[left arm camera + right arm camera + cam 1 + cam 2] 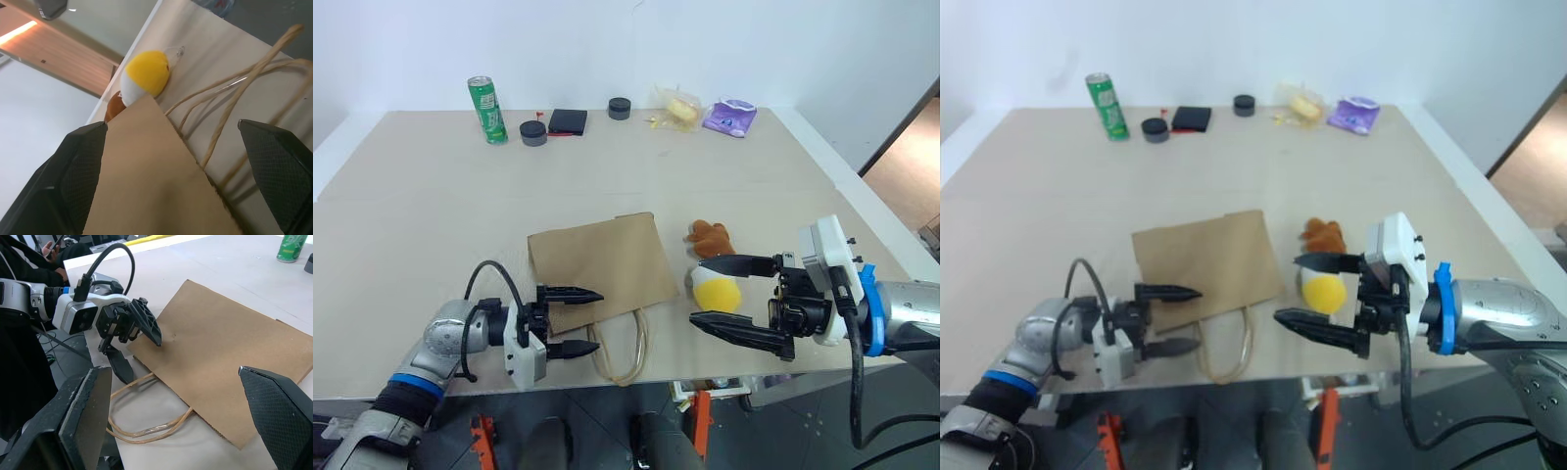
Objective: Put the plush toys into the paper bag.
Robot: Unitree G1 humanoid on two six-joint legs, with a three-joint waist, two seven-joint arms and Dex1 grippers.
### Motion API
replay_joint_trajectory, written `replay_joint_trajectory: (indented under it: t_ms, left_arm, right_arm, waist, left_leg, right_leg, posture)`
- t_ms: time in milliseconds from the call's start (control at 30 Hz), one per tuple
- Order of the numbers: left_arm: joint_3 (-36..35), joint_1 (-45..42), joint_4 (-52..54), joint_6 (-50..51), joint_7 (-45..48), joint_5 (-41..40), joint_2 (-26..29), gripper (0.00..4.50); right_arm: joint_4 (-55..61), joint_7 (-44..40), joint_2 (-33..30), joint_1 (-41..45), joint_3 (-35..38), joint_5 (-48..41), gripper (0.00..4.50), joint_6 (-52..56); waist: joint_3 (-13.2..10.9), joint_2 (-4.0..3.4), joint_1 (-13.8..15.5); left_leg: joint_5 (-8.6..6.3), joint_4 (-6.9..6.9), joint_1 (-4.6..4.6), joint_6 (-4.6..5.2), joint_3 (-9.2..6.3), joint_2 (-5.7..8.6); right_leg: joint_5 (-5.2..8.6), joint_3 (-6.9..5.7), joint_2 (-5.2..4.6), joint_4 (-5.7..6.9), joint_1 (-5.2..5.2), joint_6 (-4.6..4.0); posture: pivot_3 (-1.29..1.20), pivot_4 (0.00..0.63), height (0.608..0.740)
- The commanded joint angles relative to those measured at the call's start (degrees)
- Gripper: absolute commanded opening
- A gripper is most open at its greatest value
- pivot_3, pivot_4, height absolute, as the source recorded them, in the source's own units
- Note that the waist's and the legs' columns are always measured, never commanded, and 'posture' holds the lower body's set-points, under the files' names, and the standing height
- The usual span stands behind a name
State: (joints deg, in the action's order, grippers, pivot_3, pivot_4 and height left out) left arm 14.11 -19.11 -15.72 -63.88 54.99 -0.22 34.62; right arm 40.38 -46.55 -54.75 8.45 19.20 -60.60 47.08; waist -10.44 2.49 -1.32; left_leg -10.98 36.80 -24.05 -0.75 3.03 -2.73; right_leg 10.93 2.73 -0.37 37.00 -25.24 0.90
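From the head, the flat brown kraft paper bag (595, 267) lies on the counter (431, 196), with the yellow-and-white plush (716, 291) and brown bear plush (710, 237) just beside it. The left gripper (576, 321) straddles the bag's corner with fingers apart; the right gripper (720, 291) gapes around the yellow plush. No writing is legible on the green can (487, 110).

In the left wrist view, twisted cord handles (234, 93) cross the counter.
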Motion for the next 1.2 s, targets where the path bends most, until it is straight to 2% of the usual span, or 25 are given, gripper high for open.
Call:
replay_joint_trajectory:
  t_ms: [33, 333, 533, 700, 833, 1033, 1200]
  left_arm:
    - [2.29, -2.41, -0.60, 0.31, -1.45, 0.80, -1.19, 4.42]
    - [5.49, -3.77, -0.68, 1.32, -3.37, 2.96, -2.12, 4.42]
    - [2.61, -2.77, 2.09, 4.16, -6.82, 4.13, 0.23, 4.42]
    - [-1.22, -2.30, 0.02, 6.08, -10.44, 5.53, 2.86, 4.42]
    - [-0.79, 0.36, 7.70, 8.71, -9.44, 1.02, 5.34, 4.42]
    - [-2.02, 3.61, 20.99, 15.68, -6.64, -3.66, 12.04, 4.42]
    - [-1.34, 1.64, 24.49, 19.02, -6.07, -3.16, 11.43, 4.42]
  right_arm:
    - [1.80, 1.30, 0.31, -0.07, 2.19, -1.93, 4.50, -1.10]
    - [2.86, 3.48, -0.17, -1.42, 3.20, -4.26, 4.50, -1.02]
    - [3.37, 4.78, -0.61, -2.26, 4.31, -5.93, 4.50, -0.81]
    - [3.34, 5.78, -0.39, -2.12, 3.84, -7.09, 4.50, -0.99]
    - [2.93, 5.33, -0.68, -1.62, 3.15, -7.22, 4.50, -1.12]
    - [2.12, 4.75, -0.62, -0.51, 2.31, -6.51, 4.50, -1.40]
    - [1.99, 5.22, 0.37, 0.08, 0.81, -5.62, 4.50, -2.03]
  waist:
    - [0.00, 0.00, 0.01]
    - [0.00, 0.00, 0.00]
    - [0.00, 0.00, 0.00]
    - [0.01, 0.00, 0.00]
    - [0.01, -0.01, 0.02]
    - [0.02, -0.03, 0.02]
    - [0.02, -0.03, 0.07]
  left_leg:
    - [0.00, 0.00, 0.00, 0.00, 0.00, 0.00]
    - [0.01, -0.01, 0.00, 0.01, -0.05, -0.01]
    - [0.01, 0.00, 0.01, 0.02, -0.05, -0.01]
    - [0.01, 0.00, 0.01, 0.02, -0.05, -0.02]
    - [0.01, -0.01, 0.01, 0.02, -0.02, -0.01]
    - [0.01, -0.04, 0.00, 0.01, -0.03, -0.03]
    - [0.02, -0.01, 0.00, 0.03, 0.01, -0.01]
  right_leg:
    - [0.00, 0.00, 0.00, 0.00, 0.00, 0.00]
    - [-0.10, -0.02, 0.04, 0.00, 0.01, 0.17]
    - [-0.08, -0.01, 0.03, 0.00, 0.01, 0.12]
    - [-0.09, -0.01, 0.04, 0.00, 0.01, 0.14]
    - [-0.04, -0.01, 0.00, 0.00, 0.01, 0.05]
    - [0.03, -0.02, -0.03, -0.01, -0.01, -0.05]
    - [0.02, -0.04, -0.06, -0.01, 0.02, -0.05]
  posture:
    - [0.00, 0.150, 0.740]
    - [0.00, 0.150, 0.740]
    - [0.00, 0.150, 0.740]
    - [0.00, 0.150, 0.740]
    - [0.00, 0.150, 0.740]
    - [0.00, 0.150, 0.740]
    - [0.00, 0.150, 0.740]
